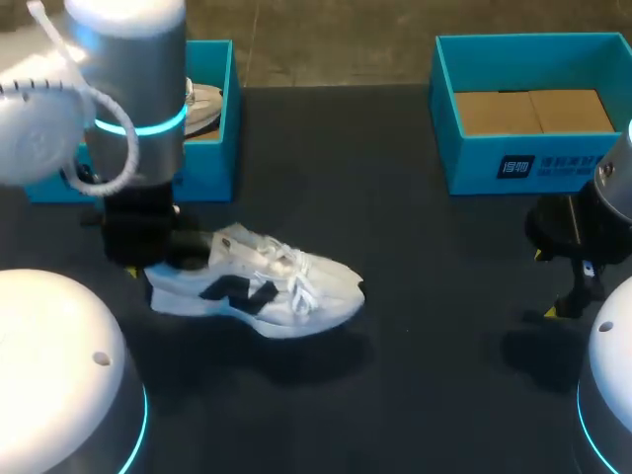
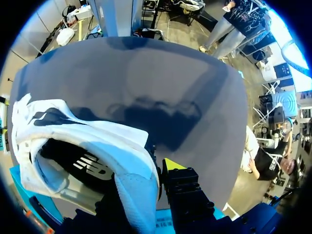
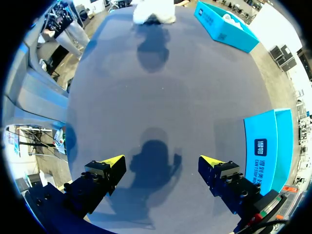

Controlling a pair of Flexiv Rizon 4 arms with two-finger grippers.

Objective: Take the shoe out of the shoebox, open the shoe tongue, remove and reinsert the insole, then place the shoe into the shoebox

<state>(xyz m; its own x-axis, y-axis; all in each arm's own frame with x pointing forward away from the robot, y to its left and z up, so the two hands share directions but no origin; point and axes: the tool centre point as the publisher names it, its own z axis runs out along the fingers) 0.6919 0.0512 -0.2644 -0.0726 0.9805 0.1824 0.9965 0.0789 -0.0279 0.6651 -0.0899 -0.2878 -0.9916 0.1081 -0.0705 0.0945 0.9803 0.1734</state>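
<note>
Left gripper (image 2: pixel 155 171) pinches just the heel collar of the white mesh sneaker with black logo (image 1: pixel 286 288) — fabric may slip, tipping it — right gripper (image 3: pixel 163 168) spread empty, well apart.

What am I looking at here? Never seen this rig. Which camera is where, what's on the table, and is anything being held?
Two robot arms work at a dark table. The head view looks down from above and behind the robot. The two round pictures come from a camera on each wrist, looking out along that arm's yellow-tipped fingers. A white shoe hangs above the table, outside any box. The left pincer is clamped on its heel. The right pincer hangs open and empty over the table. Two blue boxes stand on the far side: the left box holds a second shoe, and the right box shows only brown cardboard inside.
</note>
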